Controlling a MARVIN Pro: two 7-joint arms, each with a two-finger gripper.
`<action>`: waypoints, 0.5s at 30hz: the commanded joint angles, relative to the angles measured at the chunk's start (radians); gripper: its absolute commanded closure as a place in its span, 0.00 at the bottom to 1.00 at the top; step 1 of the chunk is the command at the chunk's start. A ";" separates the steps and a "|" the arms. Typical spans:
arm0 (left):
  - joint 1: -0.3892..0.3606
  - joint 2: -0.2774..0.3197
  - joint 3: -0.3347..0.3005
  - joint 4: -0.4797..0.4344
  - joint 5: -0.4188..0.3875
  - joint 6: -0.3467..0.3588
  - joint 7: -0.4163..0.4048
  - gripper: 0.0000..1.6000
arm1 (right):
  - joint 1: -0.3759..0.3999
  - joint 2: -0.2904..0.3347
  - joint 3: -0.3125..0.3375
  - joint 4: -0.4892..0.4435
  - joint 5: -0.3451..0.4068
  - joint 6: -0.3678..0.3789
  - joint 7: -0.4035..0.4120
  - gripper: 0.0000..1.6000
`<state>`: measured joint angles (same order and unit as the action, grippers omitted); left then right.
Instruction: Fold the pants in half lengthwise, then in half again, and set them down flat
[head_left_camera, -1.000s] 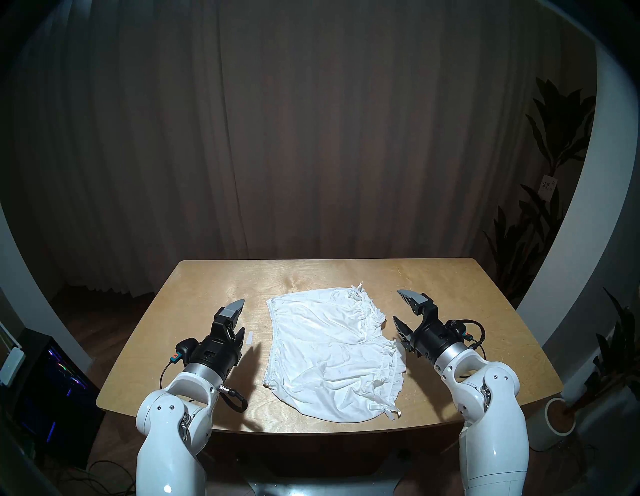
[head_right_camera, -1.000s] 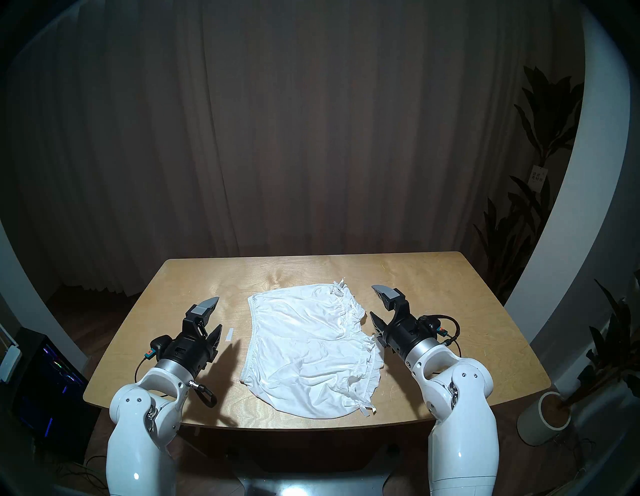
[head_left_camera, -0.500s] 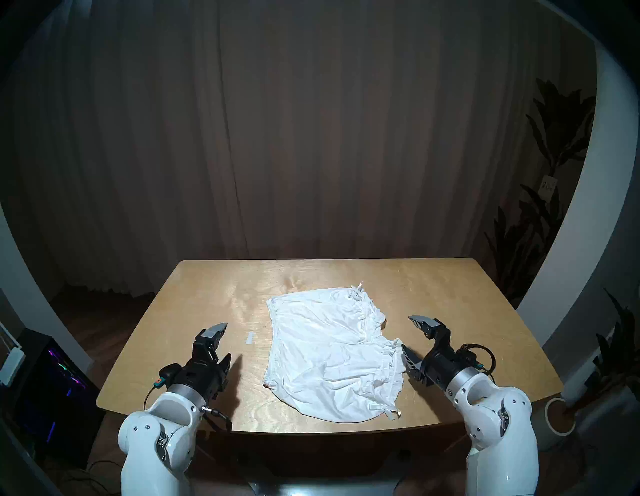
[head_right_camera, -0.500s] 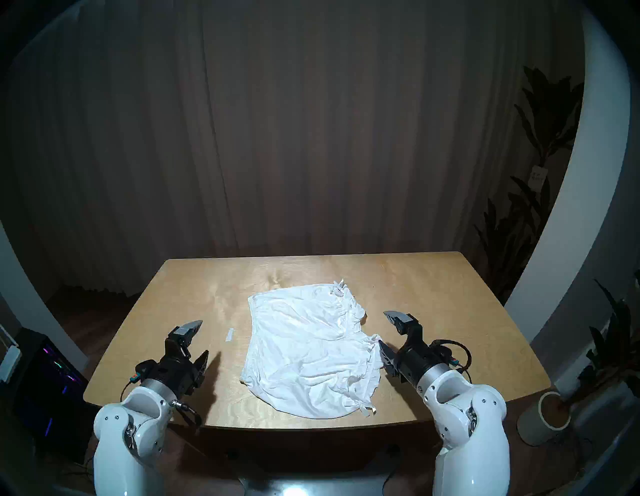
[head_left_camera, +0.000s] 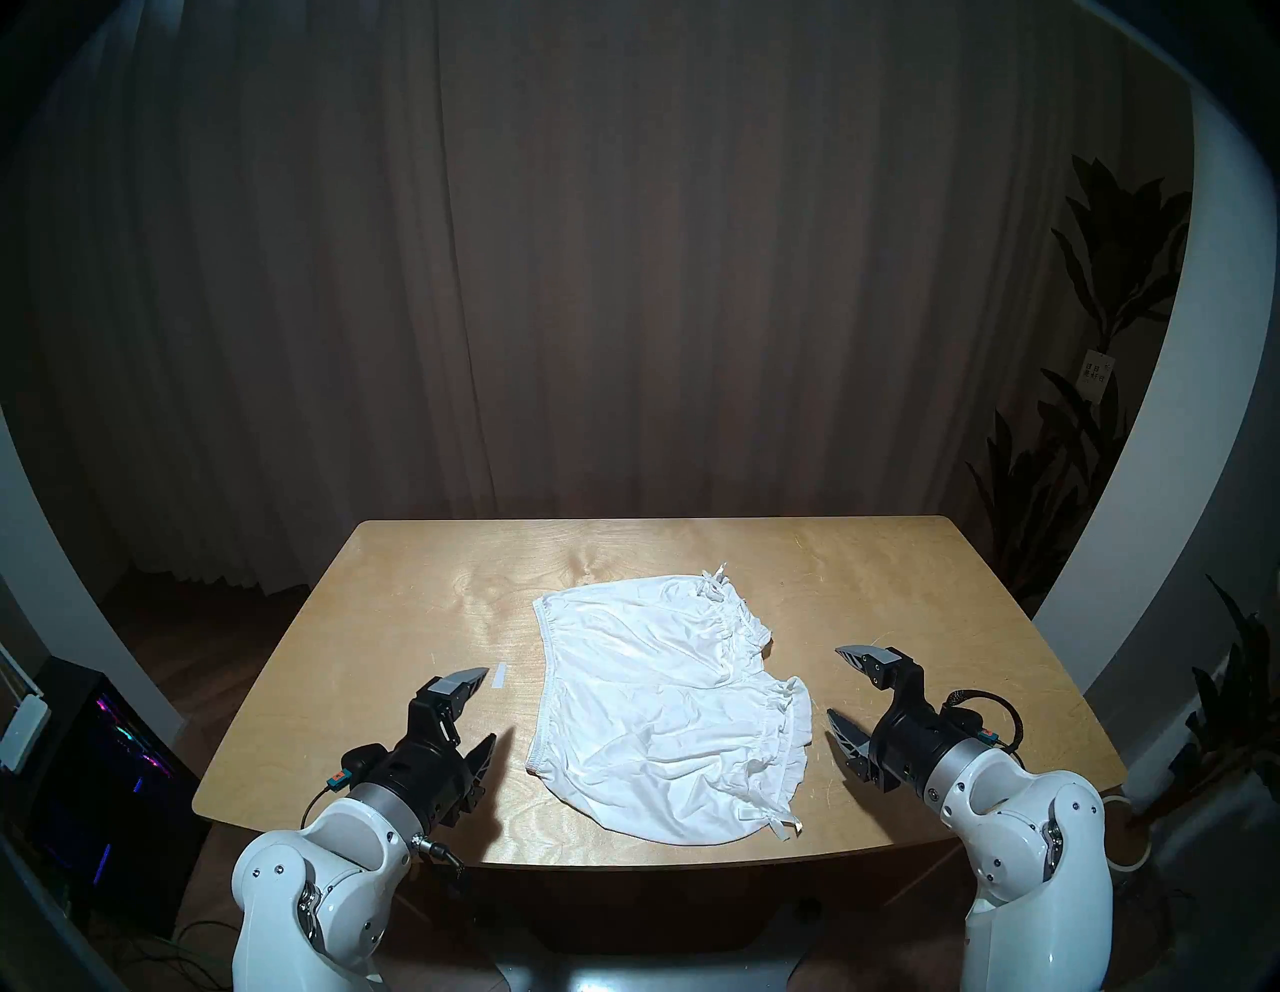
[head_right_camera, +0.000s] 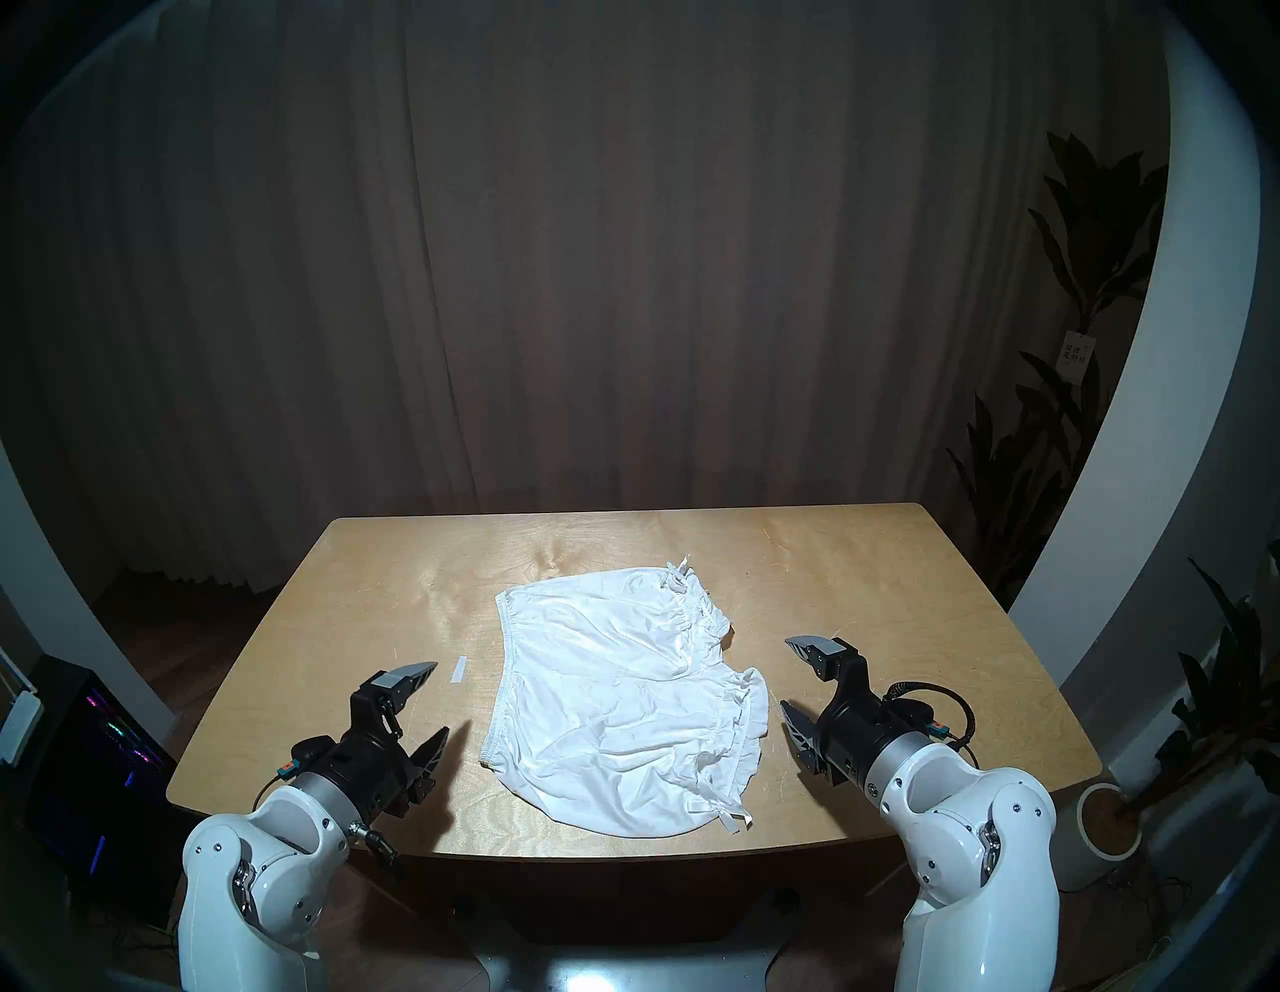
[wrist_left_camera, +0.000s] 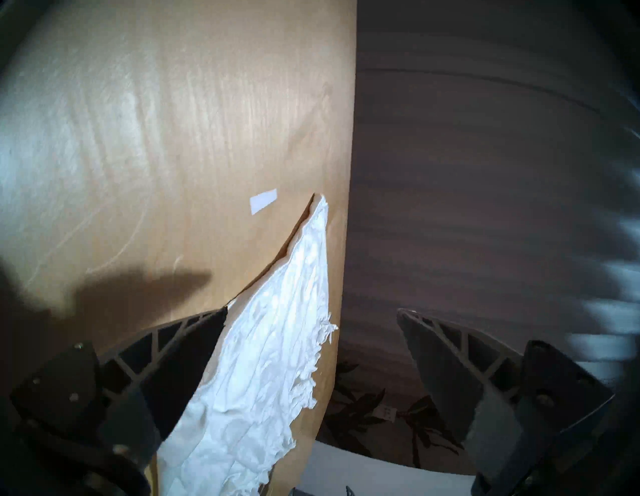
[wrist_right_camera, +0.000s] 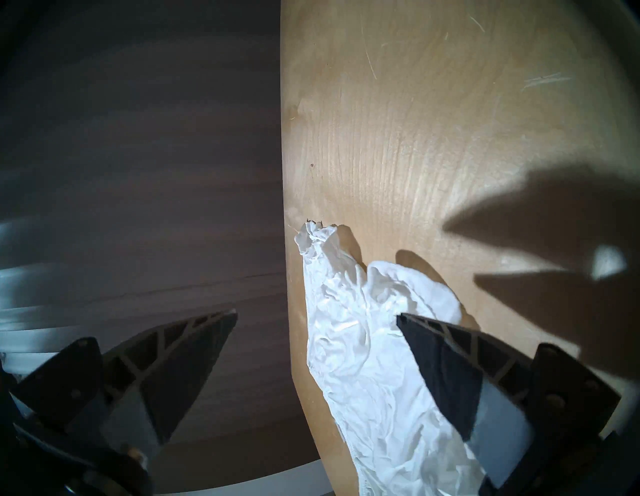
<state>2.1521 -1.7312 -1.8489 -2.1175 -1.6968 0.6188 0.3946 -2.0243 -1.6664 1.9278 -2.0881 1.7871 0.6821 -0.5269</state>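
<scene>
The pants (head_left_camera: 665, 700) lie spread and unfolded on the surface (head_left_camera: 415, 589), between the two grippers and touching neither. The waistband faces the left gripper (head_left_camera: 478, 706); the ruffled leg hems face the right gripper (head_left_camera: 848, 686). The waist-to-hem axis runs left to right. Both grippers stand apart and empty, each just beside its own edge of the garment; neither is clearly nearer. A tape strip (head_left_camera: 500, 675) lies just beyond the left gripper. The surface is pale wood; a curtain (head_left_camera: 623, 277) and plants (head_left_camera: 1108, 277) stand behind.
</scene>
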 joint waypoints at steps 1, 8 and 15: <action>0.020 -0.006 0.024 -0.032 -0.055 0.035 0.064 0.00 | -0.013 0.028 0.014 -0.055 0.049 0.031 -0.079 0.00; 0.035 -0.010 0.046 -0.039 -0.106 0.052 0.167 0.00 | -0.019 0.059 0.035 -0.043 0.106 0.065 -0.183 0.00; 0.020 -0.008 0.049 -0.039 -0.141 0.043 0.273 0.00 | -0.009 0.090 0.043 -0.010 0.173 0.091 -0.281 0.00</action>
<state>2.1870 -1.7396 -1.8064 -2.1346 -1.8019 0.6673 0.6066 -2.0466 -1.6111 1.9681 -2.1066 1.8951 0.7457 -0.7507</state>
